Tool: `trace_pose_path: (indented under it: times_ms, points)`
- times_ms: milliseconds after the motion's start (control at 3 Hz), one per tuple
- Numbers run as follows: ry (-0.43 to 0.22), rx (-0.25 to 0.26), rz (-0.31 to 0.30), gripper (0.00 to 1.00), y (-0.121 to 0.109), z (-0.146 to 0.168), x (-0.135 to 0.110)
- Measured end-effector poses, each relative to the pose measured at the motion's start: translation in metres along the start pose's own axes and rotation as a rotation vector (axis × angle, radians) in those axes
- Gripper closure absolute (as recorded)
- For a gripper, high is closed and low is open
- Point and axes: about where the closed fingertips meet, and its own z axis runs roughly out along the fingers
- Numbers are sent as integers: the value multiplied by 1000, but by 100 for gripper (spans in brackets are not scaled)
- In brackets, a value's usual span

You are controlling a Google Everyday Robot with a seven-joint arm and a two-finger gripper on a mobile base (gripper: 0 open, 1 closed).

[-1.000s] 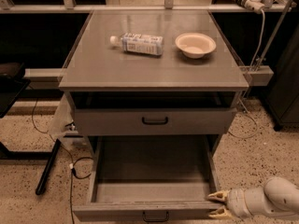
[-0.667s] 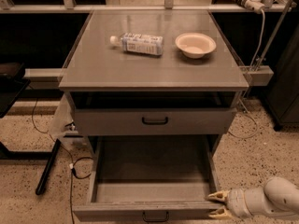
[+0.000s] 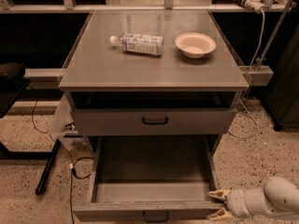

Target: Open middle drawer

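The middle drawer (image 3: 152,190) is pulled far out of the grey cabinet, and its deep plain grey inside is empty. Its front (image 3: 117,213) runs along the bottom edge of the view, with a small black handle (image 3: 155,216) at the centre. My gripper (image 3: 216,205) comes in from the lower right on a white arm. It sits just beside the drawer's right front corner with its fingers spread, holding nothing. Above, the narrower top drawer (image 3: 154,121) stands out a little, with a dark gap over it.
On the cabinet top (image 3: 93,73) lie a plastic bottle (image 3: 138,43) on its side and a white bowl (image 3: 195,45). A black bar (image 3: 46,167) and cables lie on the speckled floor at the left. A dark cabinet (image 3: 285,92) stands at the right.
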Motion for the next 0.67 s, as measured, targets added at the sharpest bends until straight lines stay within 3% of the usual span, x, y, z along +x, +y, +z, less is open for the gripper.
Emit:
trace_pose_path:
  times_ms: [333, 667]
  points:
    - [0, 0, 0, 0, 0, 0, 0]
    - [0, 0, 0, 0, 0, 0, 0]
